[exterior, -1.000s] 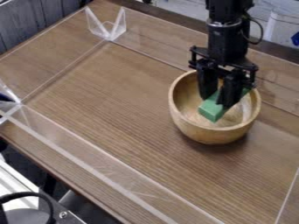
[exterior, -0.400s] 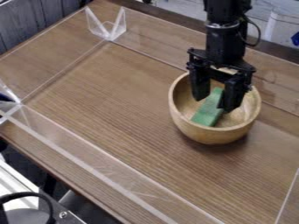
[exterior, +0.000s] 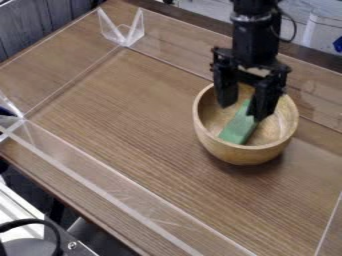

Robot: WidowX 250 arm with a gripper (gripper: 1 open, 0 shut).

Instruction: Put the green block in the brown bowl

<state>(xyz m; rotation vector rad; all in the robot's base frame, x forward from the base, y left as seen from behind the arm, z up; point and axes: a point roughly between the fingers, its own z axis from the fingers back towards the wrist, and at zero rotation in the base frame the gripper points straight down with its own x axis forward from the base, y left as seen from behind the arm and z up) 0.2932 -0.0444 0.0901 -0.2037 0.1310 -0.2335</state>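
Observation:
The brown bowl stands on the wooden table at the right. Inside it the green block lies flat on the bowl's floor, slanting from lower left to upper right. My gripper hangs just above the bowl's far side, pointing down, its two dark fingers spread wide and open. Nothing is between them, and they stand clear of the block.
A low clear plastic wall fences the table's near and left sides, with a clear corner bracket at the far left. Dark and white equipment stands behind the arm at the top right.
The fingers opened and let go of the green block, which dropped to lie flat in the bowl. The gripper then lifted slightly above it.

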